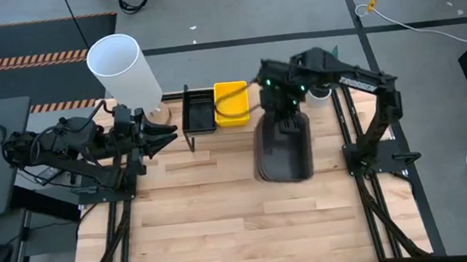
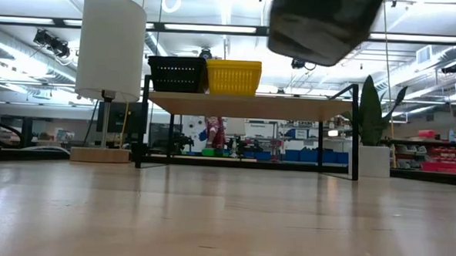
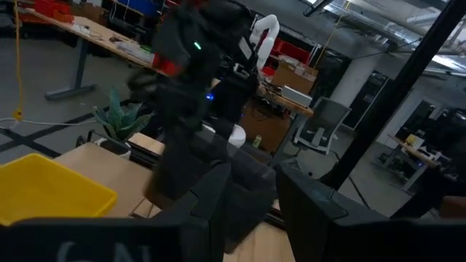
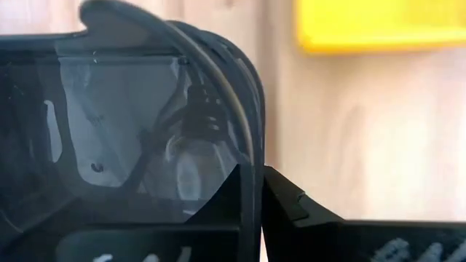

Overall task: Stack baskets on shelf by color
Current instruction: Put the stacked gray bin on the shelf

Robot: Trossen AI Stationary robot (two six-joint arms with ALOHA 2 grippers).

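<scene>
dark grey basket hangs mid-frame in the high view, off the table, carried toward the shelf. right gripper has its fingers pinched tight on the basket's rim, a thin-wall grip so the tray hangs below. black mesh basket and yellow basket already sit side by side on the shelf, top centre; grey likely goes to their right. left gripper waits centre-left, fingers partly spread, holding nothing.
</scene>
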